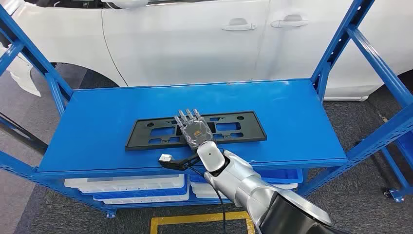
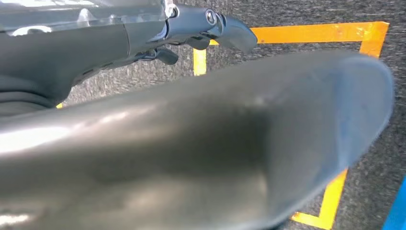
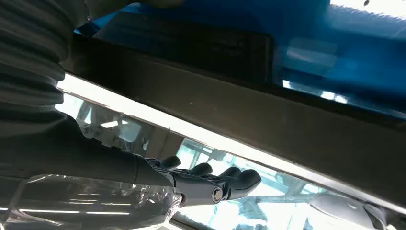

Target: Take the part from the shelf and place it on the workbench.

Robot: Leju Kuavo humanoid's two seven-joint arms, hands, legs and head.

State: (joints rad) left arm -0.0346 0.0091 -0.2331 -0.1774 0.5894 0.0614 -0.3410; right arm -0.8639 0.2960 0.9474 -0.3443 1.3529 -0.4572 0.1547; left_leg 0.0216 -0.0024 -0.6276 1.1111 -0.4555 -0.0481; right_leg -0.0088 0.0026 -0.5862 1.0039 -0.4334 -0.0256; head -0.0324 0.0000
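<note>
Blue steel shelf beside a white car | black license-plate frame flat mid-shelf | right hand is just above the frame, fingers stretched flat | left hand over grey carpet with orange tape, its state unclear | white bins on the lower tier.

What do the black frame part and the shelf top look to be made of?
Black frame part: likely moulded plastic, matte, with cut-out slots and holes. Shelf top: probably painted sheet metal, glossy blue, showing soft reflections. The right hand lies over the part.
</note>
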